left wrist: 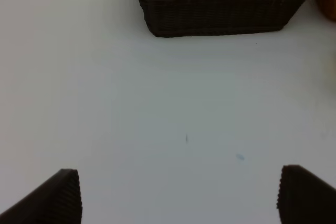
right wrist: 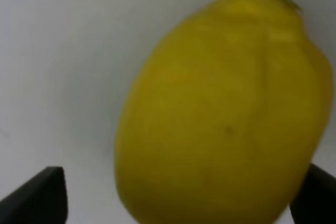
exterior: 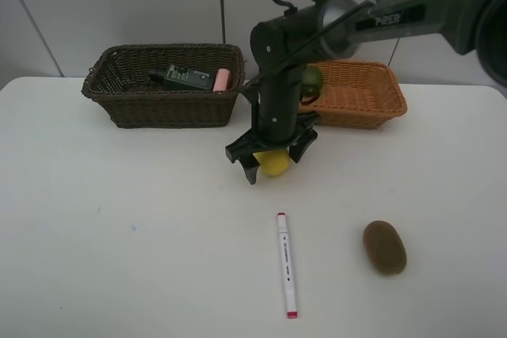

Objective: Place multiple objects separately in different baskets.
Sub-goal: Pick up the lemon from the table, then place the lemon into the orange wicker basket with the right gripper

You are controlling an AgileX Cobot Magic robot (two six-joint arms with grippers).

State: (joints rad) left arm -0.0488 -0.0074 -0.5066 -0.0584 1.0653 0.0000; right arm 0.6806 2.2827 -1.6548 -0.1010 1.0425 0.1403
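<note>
My right gripper (exterior: 273,160) is open and straddles the yellow lemon (exterior: 275,164) on the table, between the two baskets and a little in front of them. In the right wrist view the lemon (right wrist: 220,108) fills the space between the dark fingertips (right wrist: 37,198), closer to one than the other. The dark brown basket (exterior: 162,104) holds the dark green bottle (exterior: 186,78) and the pink eraser (exterior: 222,80). The orange-tan basket (exterior: 360,108) holds the green lime (exterior: 311,81). The white marker (exterior: 286,264) and the brown kiwi (exterior: 384,247) lie on the table in front. My left gripper (left wrist: 178,198) is open and empty over bare table. The avocado is hidden.
The white table (exterior: 119,235) runs to the tiled back wall. The right arm (exterior: 380,17) reaches in from the upper right over the orange-tan basket. In the left wrist view the dark basket (left wrist: 220,9) stands ahead of the left gripper.
</note>
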